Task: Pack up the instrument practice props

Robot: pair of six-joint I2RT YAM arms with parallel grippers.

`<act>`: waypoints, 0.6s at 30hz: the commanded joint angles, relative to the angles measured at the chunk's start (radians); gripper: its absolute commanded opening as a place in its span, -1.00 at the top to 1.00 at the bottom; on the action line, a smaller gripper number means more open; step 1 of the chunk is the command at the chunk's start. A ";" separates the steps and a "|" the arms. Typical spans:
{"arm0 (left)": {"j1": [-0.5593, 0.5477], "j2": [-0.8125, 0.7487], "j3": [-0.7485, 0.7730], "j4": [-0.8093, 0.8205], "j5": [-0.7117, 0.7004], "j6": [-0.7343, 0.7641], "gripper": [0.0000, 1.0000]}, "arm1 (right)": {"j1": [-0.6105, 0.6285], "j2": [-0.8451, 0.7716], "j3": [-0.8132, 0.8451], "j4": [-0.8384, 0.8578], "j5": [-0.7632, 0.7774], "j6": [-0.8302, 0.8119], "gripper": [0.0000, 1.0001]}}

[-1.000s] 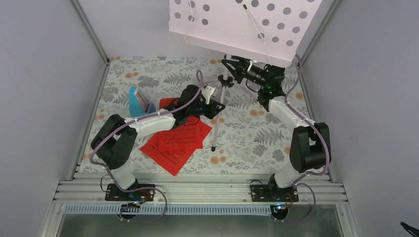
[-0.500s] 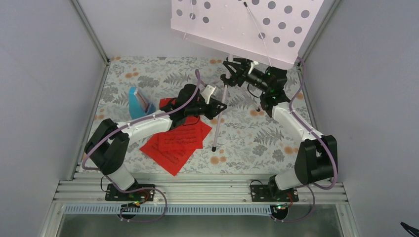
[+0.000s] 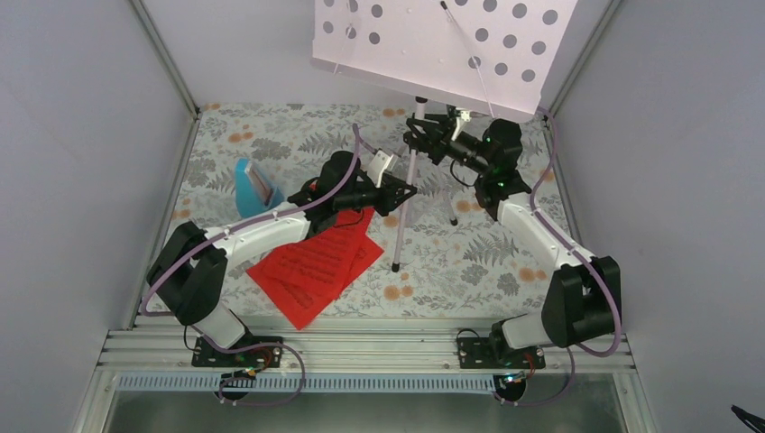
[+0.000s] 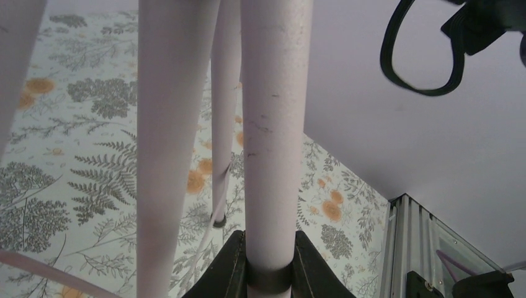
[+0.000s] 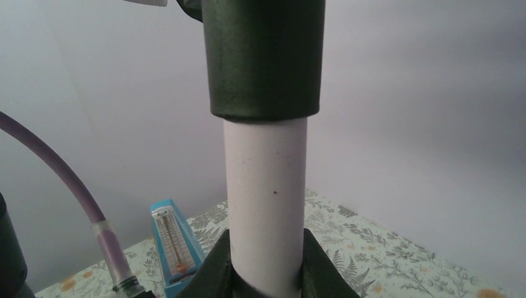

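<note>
The pale lilac music stand stands at the back of the table, its perforated desk high above its tripod. My left gripper is shut on one lower tube of the stand, and two more tubes show beside it. My right gripper is shut on the centre pole just under a dark collar. The red sheet-music pages lie flat, partly under my left arm. The light-blue metronome stands upright at the left and also shows in the right wrist view.
A floral cloth covers the table. Grey walls close in the left, back and right sides. A metal rail with both arm bases runs along the near edge. A stand foot rests on the cloth near the pages.
Both grippers stay shut on the stand. My left arm has risen a little, the right gripper has kept its height, the stand has shifted a little, and the red pages look nudged to the near left.
</note>
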 commanded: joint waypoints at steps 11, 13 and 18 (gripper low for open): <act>0.023 -0.058 0.102 0.234 -0.059 -0.036 0.95 | 0.057 -0.136 0.015 0.032 -0.035 0.009 0.92; 0.021 -0.054 0.102 0.230 -0.054 -0.031 0.95 | 0.059 -0.145 0.016 0.025 -0.025 0.012 0.92; 0.021 -0.040 0.078 0.192 -0.089 -0.011 0.95 | 0.060 -0.175 0.012 -0.011 0.026 0.021 0.92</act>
